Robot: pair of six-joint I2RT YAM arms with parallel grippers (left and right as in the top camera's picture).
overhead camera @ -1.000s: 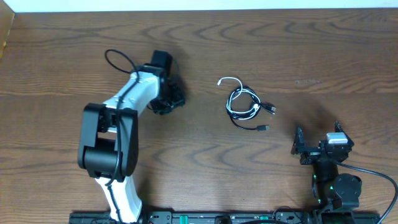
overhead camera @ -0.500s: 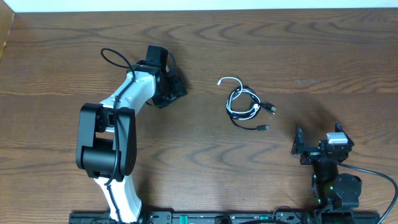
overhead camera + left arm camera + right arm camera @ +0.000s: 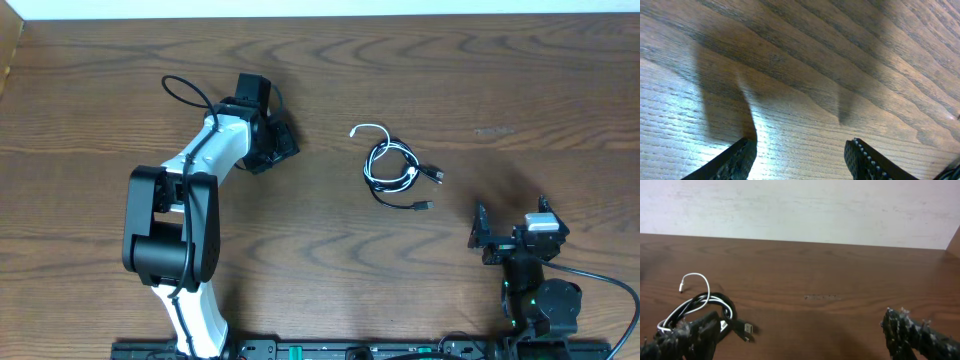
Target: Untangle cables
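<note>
Overhead cam first: one big dark brown wood-grain table fills pretty much the whole frame, with a thin white strip along the top edge. On the right wrist cam that strip turns out to be a plain off-white wall right behind the far edge of the table, so nothing fancy about the room.

Counting stuff: two arms, two grippers, one little tangle of cables. The tangle sits a bit right of centre in the overhead frame, lying flat on the wood. In it I count one white cord, whose loose end curls out at the upper left of the pile, and black cord looped together with it. Two small black plugs poke out on the right and lower right side. Whether that's one black cord or more I honestly can't tell, the loops overlap too much.

The left arm, white and black, reaches from the bottom left up toward the upper middle-left, well apart from the tangle. The left gripper has its fingers apart with only bare wood between them. The right arm sits in the lower right corner. The right gripper has its fingers spread wide with nothing in them, and the tangle shows at the lower left of its cam, partly behind the finger on that side
</note>
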